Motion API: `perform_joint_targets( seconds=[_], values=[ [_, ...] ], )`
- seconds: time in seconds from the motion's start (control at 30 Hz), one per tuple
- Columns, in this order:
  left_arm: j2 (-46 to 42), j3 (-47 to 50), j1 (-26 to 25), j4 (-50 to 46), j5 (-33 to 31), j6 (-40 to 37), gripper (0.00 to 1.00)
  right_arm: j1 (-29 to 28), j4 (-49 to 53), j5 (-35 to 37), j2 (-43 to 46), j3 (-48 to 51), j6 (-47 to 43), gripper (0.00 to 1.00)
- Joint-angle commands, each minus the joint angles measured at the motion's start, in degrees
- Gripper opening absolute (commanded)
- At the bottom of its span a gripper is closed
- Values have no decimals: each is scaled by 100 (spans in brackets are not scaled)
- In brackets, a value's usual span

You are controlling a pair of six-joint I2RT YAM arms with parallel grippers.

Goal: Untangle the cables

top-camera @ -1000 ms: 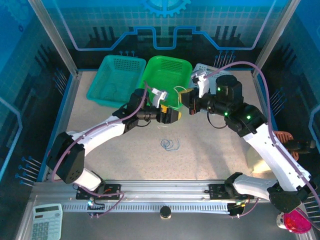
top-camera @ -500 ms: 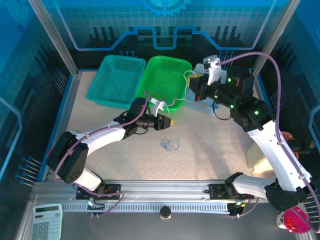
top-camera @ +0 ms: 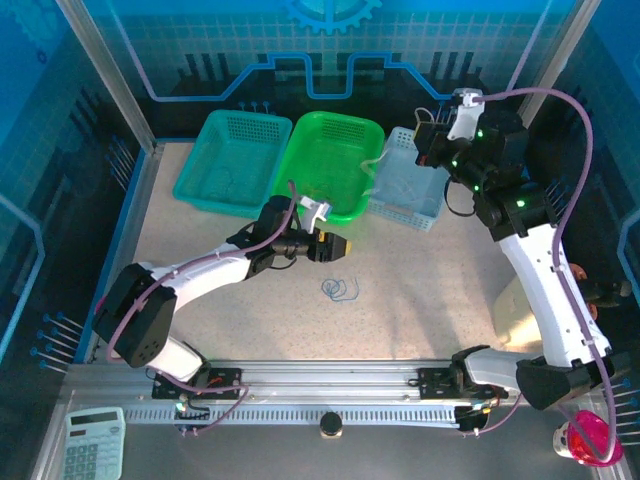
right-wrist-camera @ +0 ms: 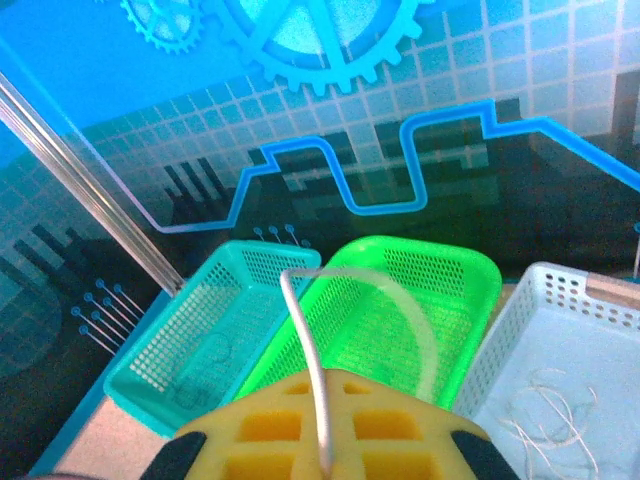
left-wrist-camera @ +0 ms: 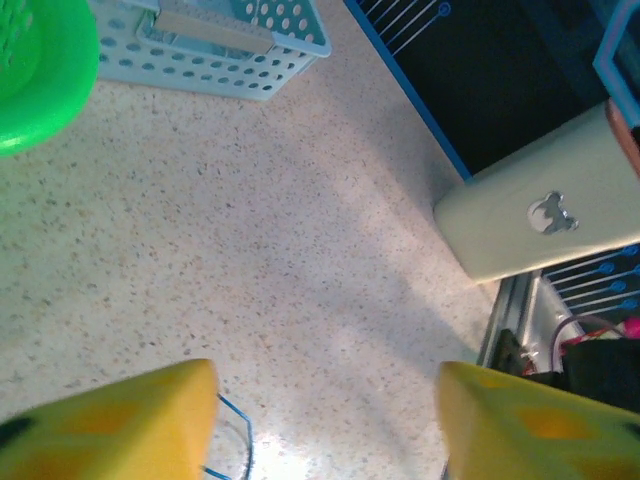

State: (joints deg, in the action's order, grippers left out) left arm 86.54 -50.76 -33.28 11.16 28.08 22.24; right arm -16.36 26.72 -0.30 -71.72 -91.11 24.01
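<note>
A small clump of blue cable [top-camera: 340, 289] lies on the speckled table. My left gripper [top-camera: 335, 243] hovers open just behind it; in the left wrist view its yellow fingers [left-wrist-camera: 110, 425] stand wide apart, with a blue cable loop [left-wrist-camera: 240, 440] beside the left one. My right gripper [top-camera: 428, 140] is raised above the white basket [top-camera: 432, 205], shut on a thin white cable [top-camera: 374, 168] that droops toward the green basket [top-camera: 335, 135]. In the right wrist view that white cable [right-wrist-camera: 300, 310] arches up out of the shut right gripper [right-wrist-camera: 322, 395].
A teal basket [top-camera: 235, 160] stands at the back left, with dark cable in it [right-wrist-camera: 190, 385]. The white basket [right-wrist-camera: 590, 310] holds loose white cords [right-wrist-camera: 550, 420]. A beige box [left-wrist-camera: 540, 210] stands at the right edge. A calculator [top-camera: 95, 445] sits below the rail.
My right arm has lifted and swung back and right, carrying the white cable from over the green basket to over the white basket. The left gripper dropped slightly toward the blue clump.
</note>
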Motion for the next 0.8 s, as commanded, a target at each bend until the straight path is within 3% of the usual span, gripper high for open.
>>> perform_joint_targets(
  seconds=[0.0, 0.03, 0.33, 0.77],
  values=[
    [-343, -52, -22, 106, -85, 22, 90, 49, -204, 117, -136, -273, 49, 0],
    [-410, -52, -24, 89, -141, 20, 99, 46, -207, 217, -189, -296, 24, 0],
    [-1025, -85, -10, -117, -408, 59, 99, 80, -393, 1259, -714, -388, -142, 0],
    [-1951, 13, 11, -479, -986, 184, 99, 123, -860, 2134, -1241, -102, 96, 0]
  ],
)
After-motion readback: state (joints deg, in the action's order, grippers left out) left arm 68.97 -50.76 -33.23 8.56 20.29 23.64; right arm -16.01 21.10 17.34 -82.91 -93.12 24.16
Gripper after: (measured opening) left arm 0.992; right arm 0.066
